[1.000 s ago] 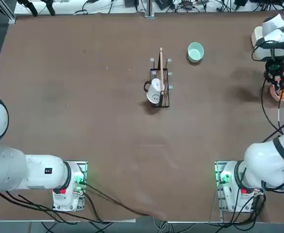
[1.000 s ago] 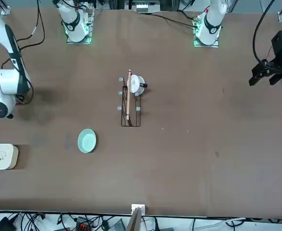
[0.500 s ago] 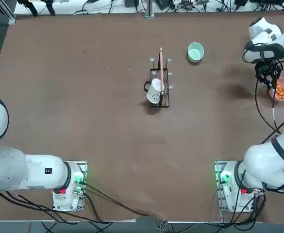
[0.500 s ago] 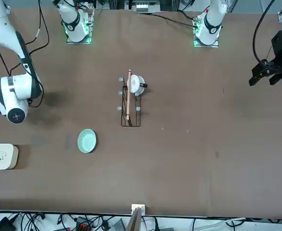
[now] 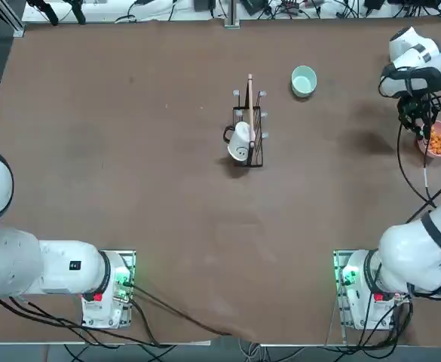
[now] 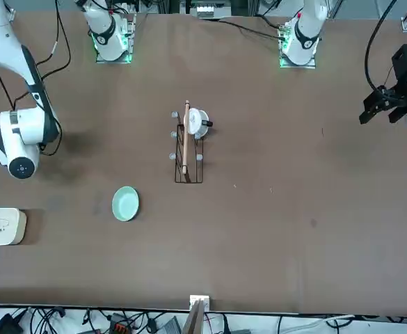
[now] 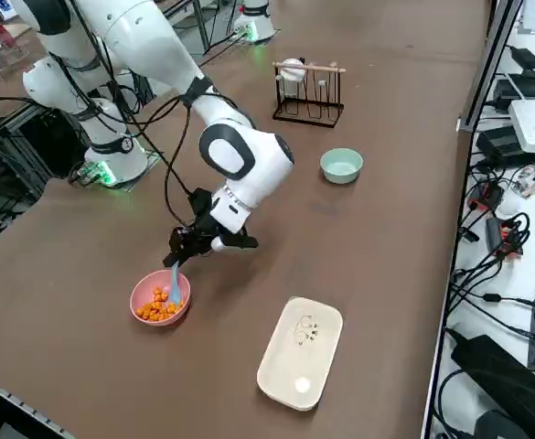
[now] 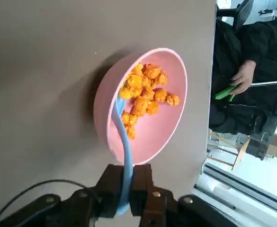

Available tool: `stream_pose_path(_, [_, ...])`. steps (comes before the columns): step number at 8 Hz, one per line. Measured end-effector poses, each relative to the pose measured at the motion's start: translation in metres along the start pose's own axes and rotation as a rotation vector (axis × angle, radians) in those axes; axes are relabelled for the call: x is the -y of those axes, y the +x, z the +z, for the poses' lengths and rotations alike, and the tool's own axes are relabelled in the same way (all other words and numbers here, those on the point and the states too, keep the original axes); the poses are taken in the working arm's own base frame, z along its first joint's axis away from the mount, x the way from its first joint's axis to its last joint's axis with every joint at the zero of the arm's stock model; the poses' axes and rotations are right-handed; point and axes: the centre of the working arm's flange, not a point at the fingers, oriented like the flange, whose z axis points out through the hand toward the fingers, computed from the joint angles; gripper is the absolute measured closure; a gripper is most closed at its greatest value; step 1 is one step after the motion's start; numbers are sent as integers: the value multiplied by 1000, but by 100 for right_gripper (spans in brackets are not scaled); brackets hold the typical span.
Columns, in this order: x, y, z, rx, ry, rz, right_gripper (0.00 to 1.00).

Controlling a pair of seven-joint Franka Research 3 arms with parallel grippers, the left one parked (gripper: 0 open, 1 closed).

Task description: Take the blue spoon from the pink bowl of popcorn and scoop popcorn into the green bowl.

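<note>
Your right pincer is closed on the handle of the blue spoon, whose head sits among the popcorn in the pink bowl. You still need to lift a scoop and tip it into the green bowl, well apart on the counter. Your right arm reaches down, pincer beside the pink rim.

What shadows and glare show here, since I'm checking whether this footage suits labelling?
Right side view: a glare spot on the white box, soft shadow beside it; right wrist view: broad soft shadow beside the pink bowl, bright glare by the person; top view: small shadow by the mug.
</note>
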Motion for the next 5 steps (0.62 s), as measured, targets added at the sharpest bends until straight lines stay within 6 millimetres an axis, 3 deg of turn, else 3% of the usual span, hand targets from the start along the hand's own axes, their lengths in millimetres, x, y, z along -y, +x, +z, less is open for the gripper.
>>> stream_pose_path(5, [24, -6, 3, -26, -90, 29, 87])
